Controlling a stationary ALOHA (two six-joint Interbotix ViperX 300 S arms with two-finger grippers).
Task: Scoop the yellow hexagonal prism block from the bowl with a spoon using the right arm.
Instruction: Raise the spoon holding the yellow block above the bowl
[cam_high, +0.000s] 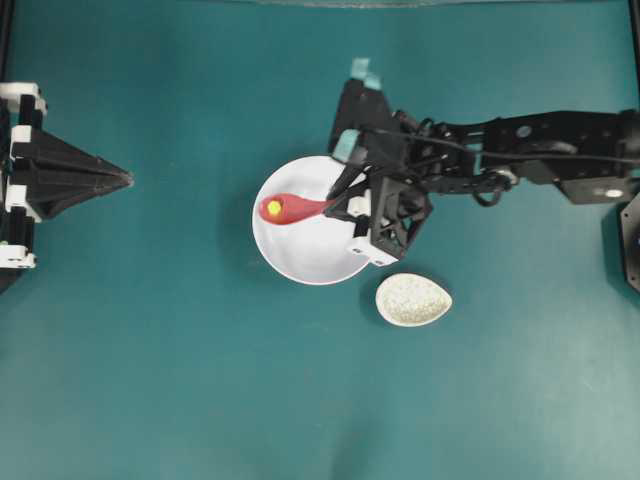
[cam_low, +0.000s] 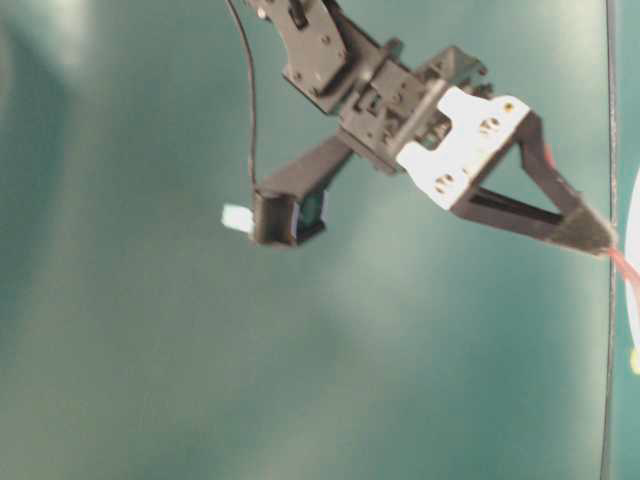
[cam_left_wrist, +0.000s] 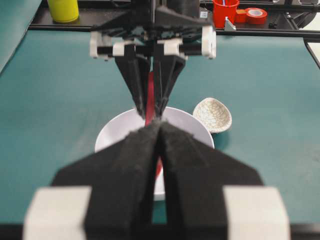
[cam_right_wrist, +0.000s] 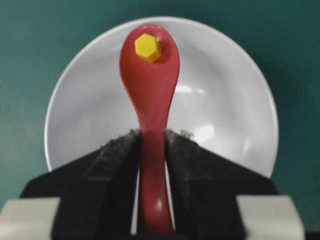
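Right gripper (cam_right_wrist: 151, 145) jaws clamp the spoon (cam_right_wrist: 150, 90) handle, yellow block (cam_right_wrist: 147, 47) in its scoop; left gripper (cam_high: 125, 180) jaws together

Block (cam_right_wrist: 147, 47) in spoon (cam_right_wrist: 150, 85) over bowl (cam_right_wrist: 225, 100)

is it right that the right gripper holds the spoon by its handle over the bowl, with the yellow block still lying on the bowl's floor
Not quite. The yellow block sits in the scoop of the spoon, not on the floor of the bowl, as the right wrist view shows. The rest holds: the right gripper clamps the handle over the bowl.
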